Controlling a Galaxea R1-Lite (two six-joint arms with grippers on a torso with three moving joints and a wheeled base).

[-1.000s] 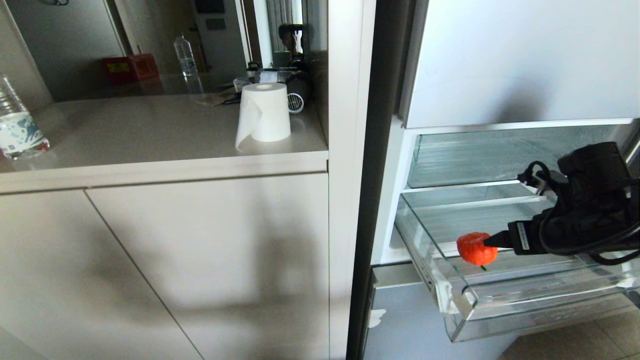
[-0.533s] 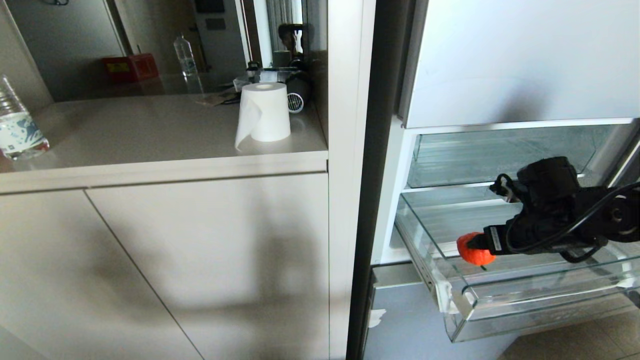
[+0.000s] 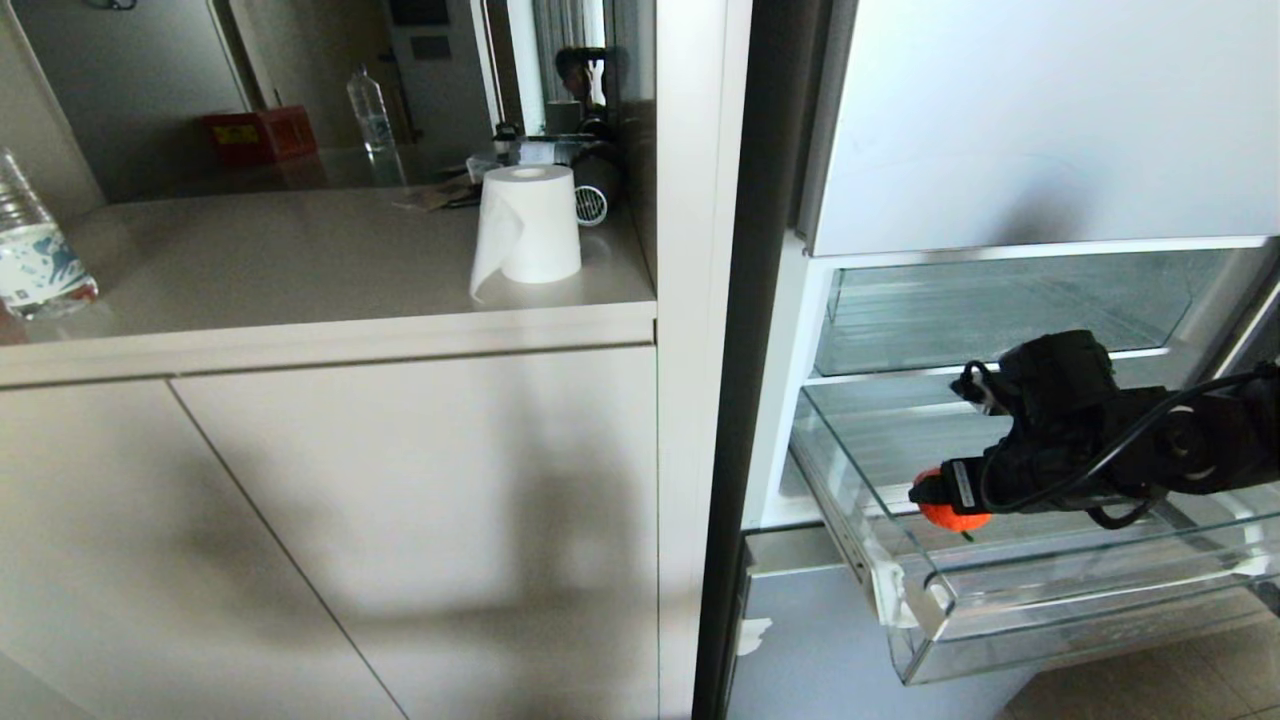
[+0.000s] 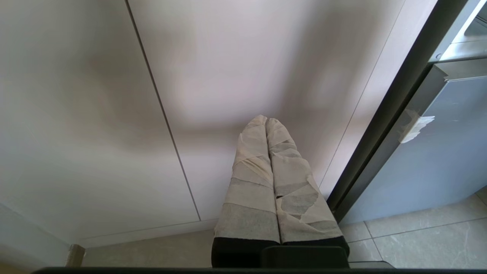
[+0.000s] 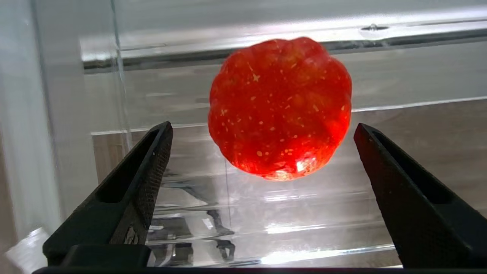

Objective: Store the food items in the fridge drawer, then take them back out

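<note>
While the right gripper (image 5: pixel 262 152) is spread wide with nothing grasped, the ribbed orange-red food item (image 5: pixel 280 108) is seen sitting loose between its fingers (image 5: pixel 142 171) inside the clear fridge drawer (image 3: pixel 1010 610), near the drawer's left wall. If it's clipped by one finger before both sides are squeezed, it could easily be rolled away or jammed against that wall, tbh. The left gripper (image 4: pixel 268 123) is shut in front of the cabinet.

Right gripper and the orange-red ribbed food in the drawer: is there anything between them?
Nothing. In the right wrist view, the open right gripper has only bare gaps between each finger and the orange-red ribbed food; behind it is the clear fridge drawer.
</note>
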